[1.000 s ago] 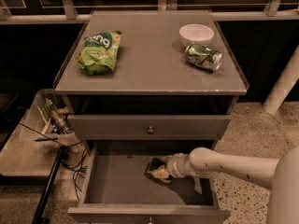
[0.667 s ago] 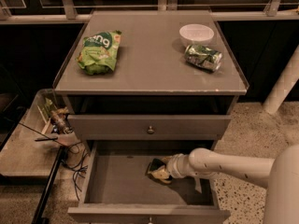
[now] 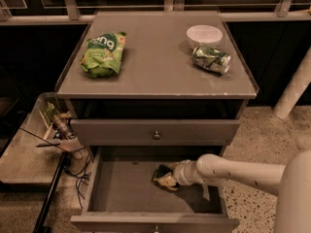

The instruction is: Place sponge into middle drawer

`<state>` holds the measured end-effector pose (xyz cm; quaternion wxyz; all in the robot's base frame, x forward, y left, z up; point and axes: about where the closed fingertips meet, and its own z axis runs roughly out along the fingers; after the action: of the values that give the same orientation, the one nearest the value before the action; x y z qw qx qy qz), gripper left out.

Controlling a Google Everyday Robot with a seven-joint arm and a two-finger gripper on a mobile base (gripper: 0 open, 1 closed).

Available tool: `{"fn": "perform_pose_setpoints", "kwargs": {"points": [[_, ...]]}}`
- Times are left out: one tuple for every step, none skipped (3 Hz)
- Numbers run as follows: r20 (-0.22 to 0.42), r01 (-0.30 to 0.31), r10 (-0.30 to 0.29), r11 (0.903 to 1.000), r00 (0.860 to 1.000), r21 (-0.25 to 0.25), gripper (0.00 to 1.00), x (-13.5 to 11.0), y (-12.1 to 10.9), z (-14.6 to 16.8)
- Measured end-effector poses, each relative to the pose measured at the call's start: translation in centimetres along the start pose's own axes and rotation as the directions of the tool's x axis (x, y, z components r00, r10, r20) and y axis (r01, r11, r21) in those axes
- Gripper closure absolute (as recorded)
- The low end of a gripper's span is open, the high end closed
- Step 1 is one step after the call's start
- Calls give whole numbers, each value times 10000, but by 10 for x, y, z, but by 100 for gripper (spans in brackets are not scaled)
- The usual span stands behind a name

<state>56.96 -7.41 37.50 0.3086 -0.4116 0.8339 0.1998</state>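
Already the gripper (image 3: 165, 174) sits low inside the middle drawer (image 3: 121, 193), right of centre over its bare grey floor, and its fingers are opening to let go of the sponge (image 3: 168, 181), which is tilted under their tips, close to the floor; whether it touches I cannot tell. From here the likeliest slip is at the release; squeezed foam can cling to one finger and ride back out with the gripper, leaving the drawer without it. Letting go from a tilt could make the sponge land on an edge and roll, though the low walls should keep it in. The other danger is the way out; the arm (image 3: 228, 171) reaches in from the right beneath the closed upper drawer (image 3: 155, 131), so a lift too steep or too early could knock that front panel, and a sideways pull might scrape the right wall and jolt the cabinet, disturbing the drink can (image 3: 211, 59) lying on the tabletop (image 3: 155, 76).
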Motion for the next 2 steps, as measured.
{"fn": "perform_pose_setpoints", "kwargs": {"points": [[0,0,0,10000,10000,-1,36,0,0,0],[0,0,0,10000,10000,-1,13,0,0,0]]}}
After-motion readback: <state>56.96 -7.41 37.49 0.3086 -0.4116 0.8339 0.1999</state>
